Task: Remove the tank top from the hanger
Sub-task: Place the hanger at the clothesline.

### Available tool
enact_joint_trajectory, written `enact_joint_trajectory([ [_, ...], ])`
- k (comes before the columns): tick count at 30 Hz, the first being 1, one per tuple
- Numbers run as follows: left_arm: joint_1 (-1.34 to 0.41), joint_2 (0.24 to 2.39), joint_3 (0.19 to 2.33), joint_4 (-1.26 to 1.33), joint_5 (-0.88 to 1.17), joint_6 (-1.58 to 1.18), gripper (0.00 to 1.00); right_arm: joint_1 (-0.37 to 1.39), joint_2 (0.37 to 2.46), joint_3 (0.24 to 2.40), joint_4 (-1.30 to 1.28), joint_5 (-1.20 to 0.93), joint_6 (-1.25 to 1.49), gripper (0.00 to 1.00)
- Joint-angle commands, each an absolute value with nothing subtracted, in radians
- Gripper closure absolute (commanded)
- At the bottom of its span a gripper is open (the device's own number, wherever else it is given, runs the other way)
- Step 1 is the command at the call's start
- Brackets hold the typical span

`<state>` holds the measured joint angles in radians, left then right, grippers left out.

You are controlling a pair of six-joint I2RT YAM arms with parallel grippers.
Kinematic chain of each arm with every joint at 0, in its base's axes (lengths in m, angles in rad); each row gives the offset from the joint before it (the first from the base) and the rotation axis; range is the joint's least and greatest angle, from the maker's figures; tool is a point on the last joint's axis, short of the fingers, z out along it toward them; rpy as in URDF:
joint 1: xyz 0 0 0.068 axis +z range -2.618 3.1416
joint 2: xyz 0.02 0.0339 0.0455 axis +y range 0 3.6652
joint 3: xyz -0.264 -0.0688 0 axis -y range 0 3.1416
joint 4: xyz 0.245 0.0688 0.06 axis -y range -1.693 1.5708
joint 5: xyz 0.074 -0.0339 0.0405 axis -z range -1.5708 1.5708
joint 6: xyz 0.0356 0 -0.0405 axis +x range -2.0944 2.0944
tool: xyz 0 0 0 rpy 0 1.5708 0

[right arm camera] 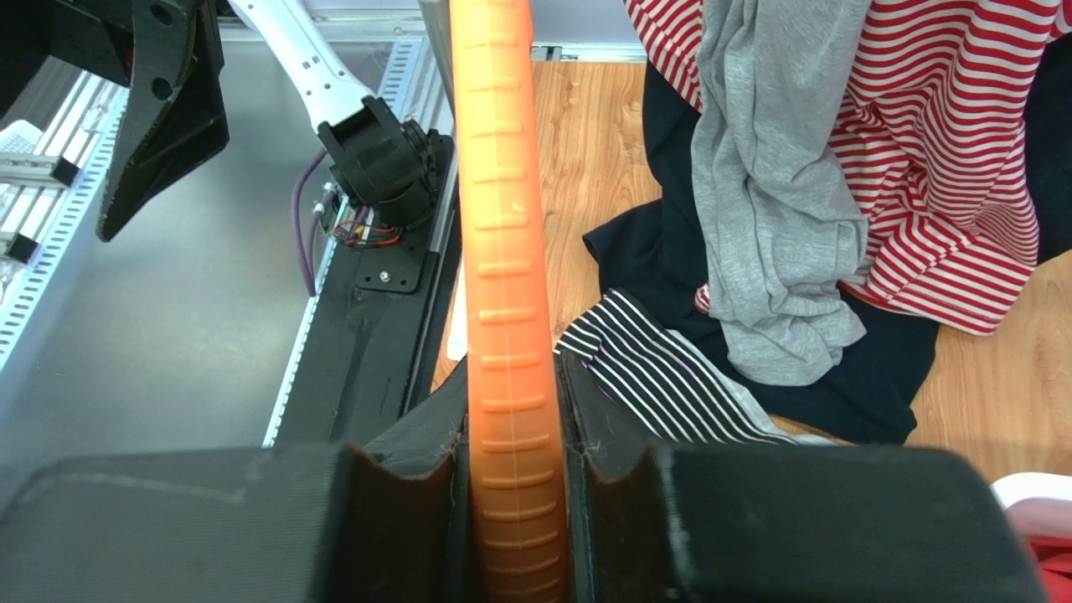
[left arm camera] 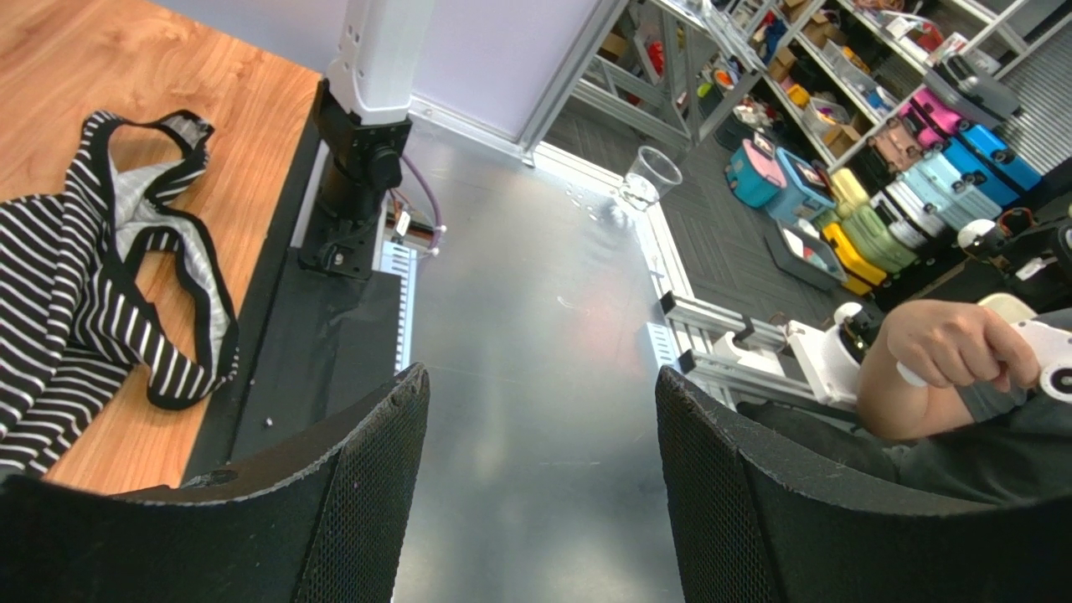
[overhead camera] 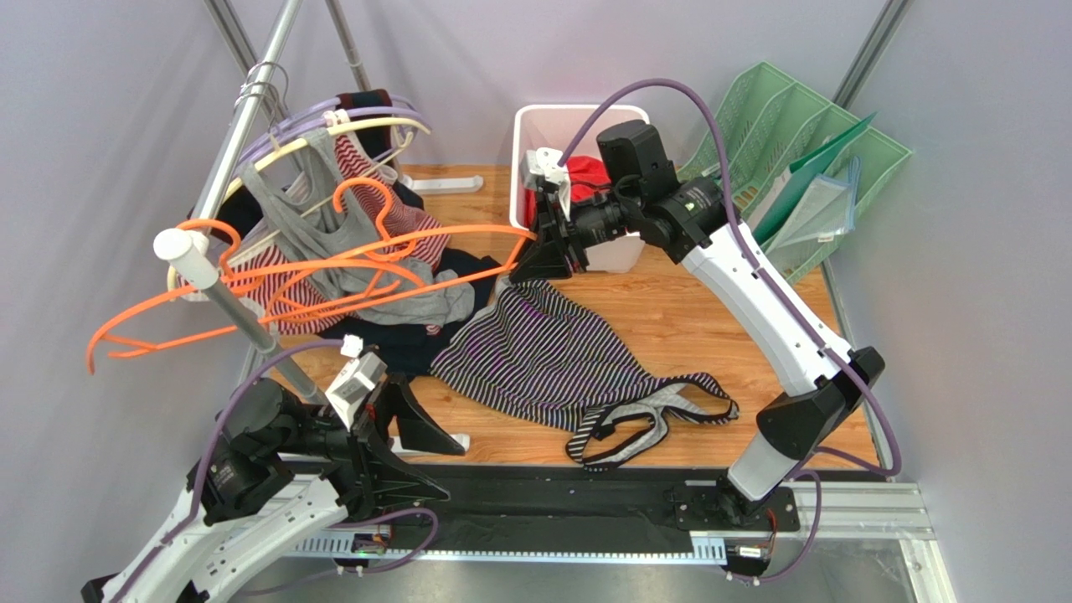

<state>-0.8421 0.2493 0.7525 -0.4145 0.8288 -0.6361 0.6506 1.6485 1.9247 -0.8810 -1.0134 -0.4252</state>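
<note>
The black-and-white striped tank top (overhead camera: 554, 358) lies flat on the wooden table, off the hanger, with its straps toward the front right. It also shows in the left wrist view (left arm camera: 76, 314) and the right wrist view (right arm camera: 654, 377). My right gripper (overhead camera: 529, 255) is shut on the end of an orange hanger's (overhead camera: 378, 251) arm, which runs between its fingers in the right wrist view (right arm camera: 510, 377). The hanger's hook end is by the rack. My left gripper (overhead camera: 422, 459) is open and empty near the table's front edge, its fingers (left arm camera: 365, 490) spread over the metal base.
A slanted rack pole (overhead camera: 233, 308) at the left carries more orange hangers and lilac and cream ones (overhead camera: 327, 126). A pile of grey, red-striped and dark clothes (overhead camera: 415, 295) lies under them. A white bin (overhead camera: 554, 126) and green file trays (overhead camera: 805, 163) stand at the back.
</note>
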Motion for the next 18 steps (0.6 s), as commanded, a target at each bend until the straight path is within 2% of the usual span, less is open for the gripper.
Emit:
enact_joint_trajectory([
  [1, -0.844, 0.249, 0.753, -0.367, 0.831, -0.661, 0.28, 0.635, 1.629, 1.927, -0.868, -1.042, -0.489, 1.00],
  [8, -0.844, 0.235, 0.752, -0.376, 0.822, -0.667, 0.29, 0.629, 1.713, 2.077, -0.998, -1.019, -0.564, 1.00],
  [18, -0.844, 0.270, 0.753, -0.373, 0.830, -0.653, 0.29, 0.604, 1.664, 1.912, -0.936, -1.040, -0.545, 1.00],
])
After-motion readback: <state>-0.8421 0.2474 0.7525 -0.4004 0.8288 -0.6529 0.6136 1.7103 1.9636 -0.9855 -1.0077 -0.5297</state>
